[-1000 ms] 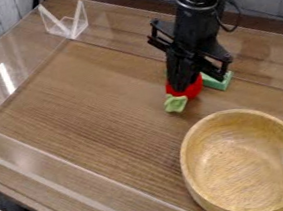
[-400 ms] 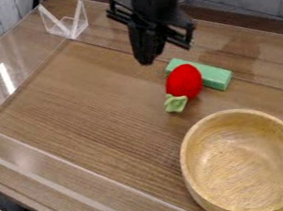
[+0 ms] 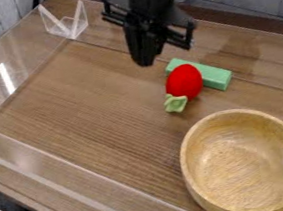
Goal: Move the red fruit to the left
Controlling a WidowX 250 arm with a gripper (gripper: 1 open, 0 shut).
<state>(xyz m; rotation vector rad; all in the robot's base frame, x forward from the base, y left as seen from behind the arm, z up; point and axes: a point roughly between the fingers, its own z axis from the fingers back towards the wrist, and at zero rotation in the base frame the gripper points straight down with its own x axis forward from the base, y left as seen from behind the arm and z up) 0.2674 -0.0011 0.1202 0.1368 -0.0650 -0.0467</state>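
The black gripper (image 3: 149, 58) hangs over the wooden table (image 3: 79, 117), pointing straight down, its tips clear of the surface and holding nothing — the space under it is bare wood. From this angle the two fingers run close together into one dark shape, so I cannot tell how far apart they stand. The red fruit (image 3: 185, 78) lies free on the table at about four o'clock from the gripper tips, near them but apart, with a clear strip of wood between. It is small, matte and rounded, with a light-green leafy bit (image 3: 176, 104) at its lower end, toward seven o'clock. A flat green block (image 3: 218, 80) sits just beside the fruit at three o'clock, partly tucked behind it; whether the two touch I cannot tell. Down at five o'clock from the fruit, near the lower right corner of the table, stands a wide wooden bowl (image 3: 251, 193) — far larger than the fruit and well apart from it. A low clear plastic wall (image 3: 31, 155) runs round the table edge, and at the far left corner, at about ten o'clock from the gripper, a small clear plastic stand (image 3: 63, 22) sits upright.
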